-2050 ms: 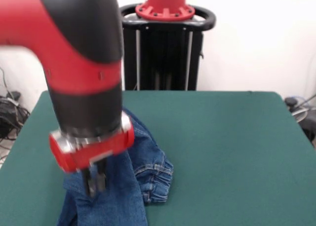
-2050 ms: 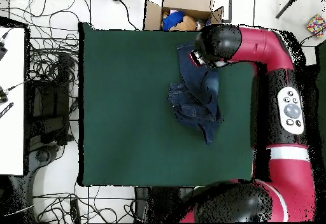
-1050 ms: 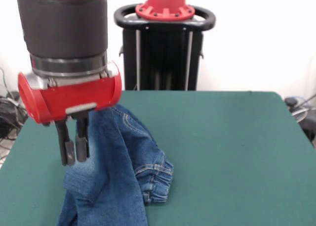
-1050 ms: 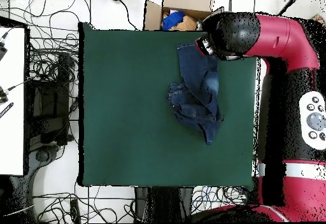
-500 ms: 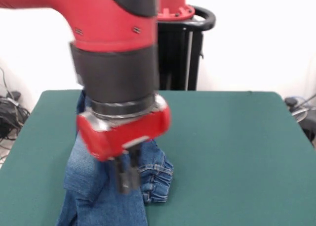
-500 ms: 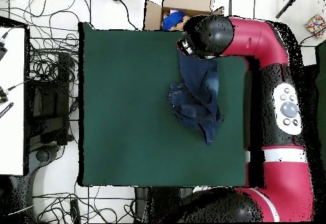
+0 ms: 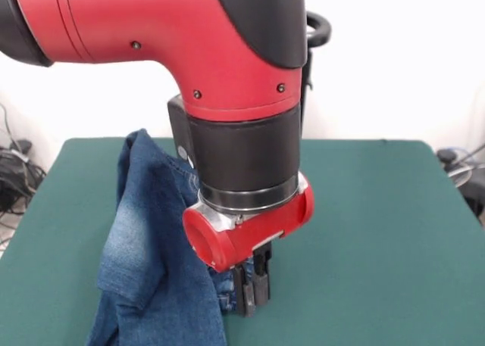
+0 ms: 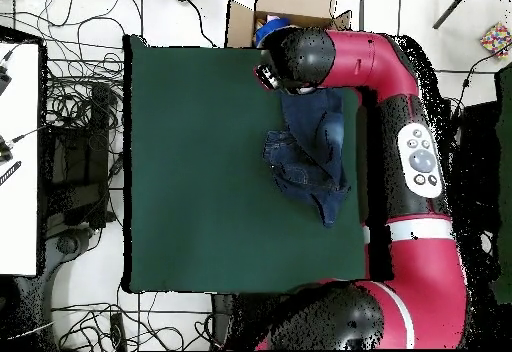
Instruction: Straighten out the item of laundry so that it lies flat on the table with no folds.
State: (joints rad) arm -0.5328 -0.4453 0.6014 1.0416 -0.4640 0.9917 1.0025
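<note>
The jeans point(image 7: 155, 255) lie bunched and folded toward the left of the green desk point(image 7: 379, 232), far from flat; the gripper point(image 7: 252, 287) hangs beside them, jaws clenched on nothing; nearly all the straightening remains.

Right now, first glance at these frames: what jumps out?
The big red and black arm fills the front view, its hand hanging low with fingers close together at the edge of the jeans. The jeans are still bunched and folded, one part standing up in a peak rather than lying flat. Overhead, they lie near one edge of the green table, most of which is bare cloth.
</note>
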